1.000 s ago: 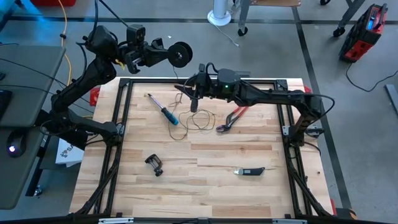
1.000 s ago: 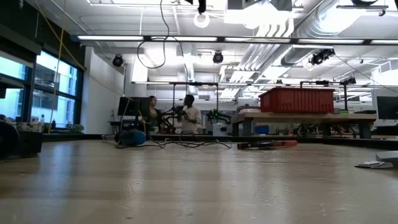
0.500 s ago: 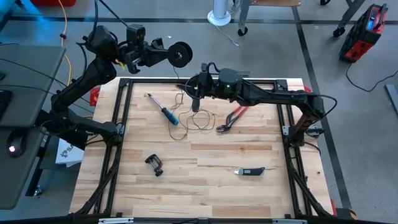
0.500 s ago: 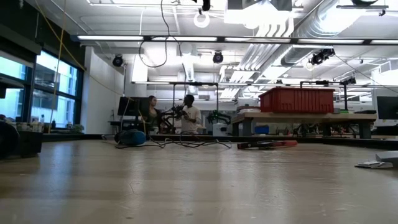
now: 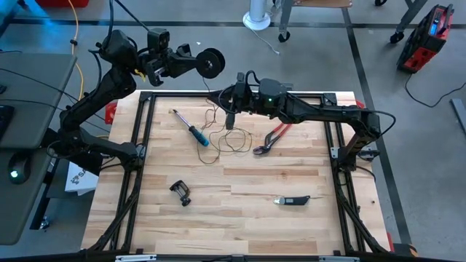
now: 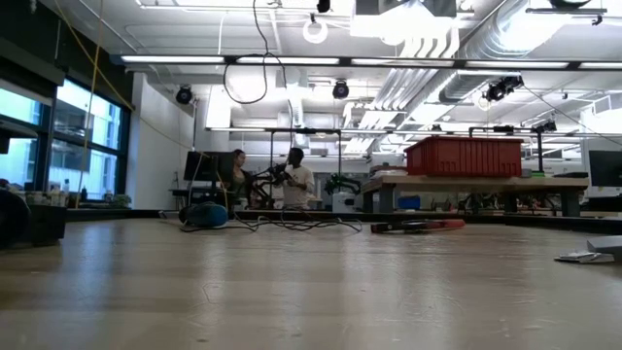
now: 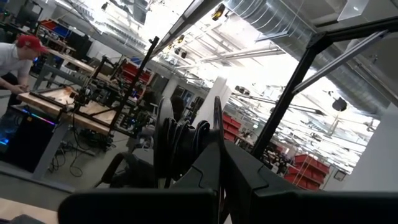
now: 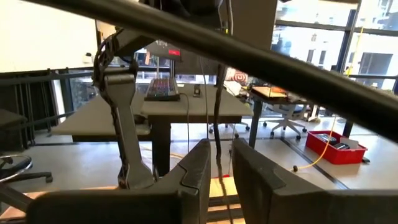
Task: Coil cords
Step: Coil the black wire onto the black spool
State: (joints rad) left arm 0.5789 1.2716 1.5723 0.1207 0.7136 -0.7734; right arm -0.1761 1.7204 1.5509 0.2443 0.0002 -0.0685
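Cord [image 5: 227, 140] was mostly still loose on the table [image 5: 240, 225], so I'd call this early-to-middle going, not close to done. A big slack loop of it lay on the wood around the table's 12 o'clock area, between the screwdriver [image 5: 192, 129] and the red pliers [image 5: 271, 138], with a strand running up toward the back edge. How much was already wound on the reel [image 5: 211, 64] I honestly couldn't tell; in the left wrist view the reel [image 7: 180, 140] showed dark stuff between its flanges, but nothing you could count. What was left, as I judged it: all that loop on the table had to get onto the reel.

Largest first on the poses. Right arm reached in from 3 o'clock, stretched low along the back of the table, and the right gripper [image 5: 228, 116] was held level right over the loop. In its wrist view the fingers [image 8: 194, 171] stood only a little apart with the thin cord [image 8: 217, 118] running between them, so it looked like the cord was loose, not pinched.

Left arm rose from 9 o'clock, elbow bent, and the left gripper [image 5: 191, 64] was clamped tight on the reel, holding it in the air just past the table's 11 o'clock corner.
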